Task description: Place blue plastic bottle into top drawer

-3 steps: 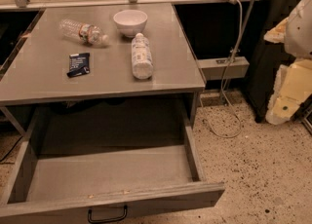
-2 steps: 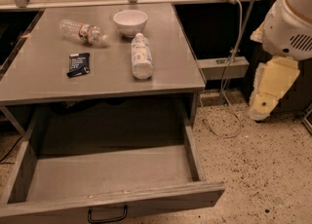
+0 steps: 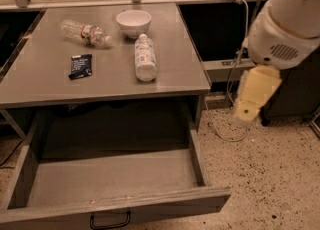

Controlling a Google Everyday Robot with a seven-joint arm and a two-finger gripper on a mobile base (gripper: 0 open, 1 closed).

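The stout pale-blue-labelled plastic bottle (image 3: 145,59) lies flat on the grey metal table (image 3: 45,81), well apart at ten o'clock from the cream gripper (image 3: 246,110), which is fully open. The wide grey metal top drawer (image 3: 150,206) stands open.

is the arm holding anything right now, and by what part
Nothing is held: the gripper hangs right of the table, while the blue plastic bottle lies on it.

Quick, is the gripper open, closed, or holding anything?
Gripper: fully open; it is beside the table, over the floor, apart from the blue bottle lying there.
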